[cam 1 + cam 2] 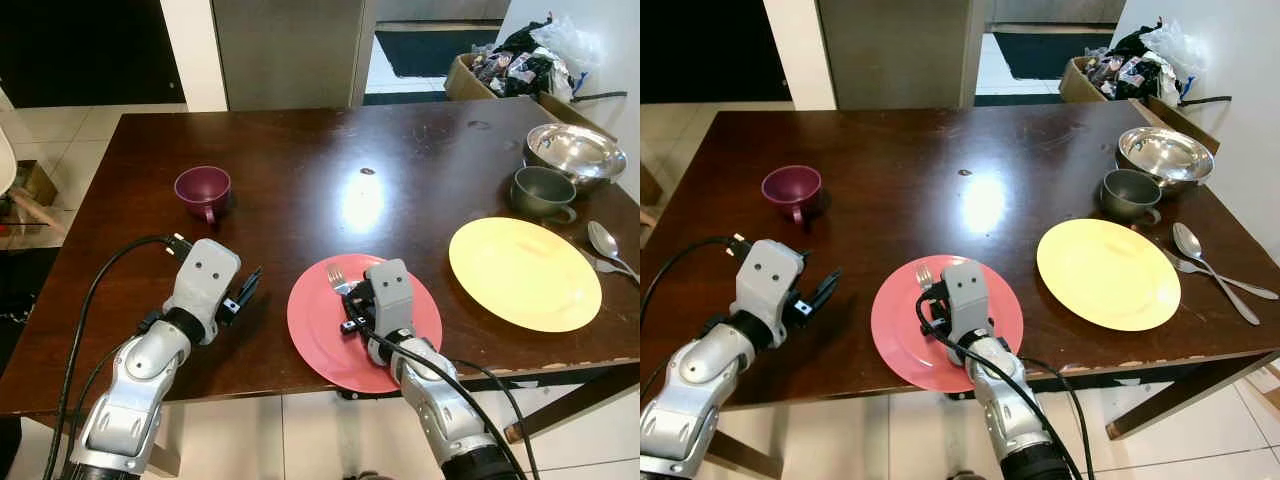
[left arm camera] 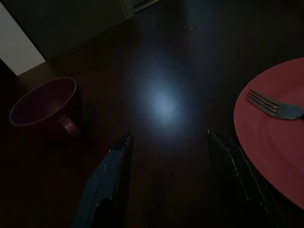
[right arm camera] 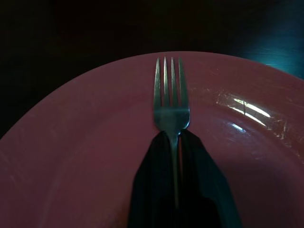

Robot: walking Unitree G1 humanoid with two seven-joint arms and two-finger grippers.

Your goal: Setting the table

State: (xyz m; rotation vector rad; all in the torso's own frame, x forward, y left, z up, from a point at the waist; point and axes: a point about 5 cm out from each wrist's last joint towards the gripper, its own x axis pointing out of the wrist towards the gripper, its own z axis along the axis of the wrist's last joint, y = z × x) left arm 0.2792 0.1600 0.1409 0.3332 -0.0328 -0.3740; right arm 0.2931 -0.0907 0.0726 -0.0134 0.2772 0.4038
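A red plate [image 1: 315, 335] lies at the table's near edge, in front of me. My right gripper [image 1: 350, 297] is over it, shut on the handle of a silver fork [image 3: 170, 102] whose tines point away across the plate [image 3: 80, 142]. Left of the plate, my left gripper [image 1: 250, 285] hovers low above the dark table top, open with nothing between its fingers [image 2: 116, 175]. A purple mug [image 1: 203, 188] stands farther back on the left. To the right of the red plate lies a yellow plate [image 1: 525, 272].
At the far right stand a grey-green mug [image 1: 540, 190] and a steel bowl [image 1: 575, 150], with a spoon [image 1: 603, 240] and other cutlery beside the yellow plate. A box of clutter [image 1: 520, 60] sits on the floor behind the table. A chair edge [image 1: 8, 160] shows at left.
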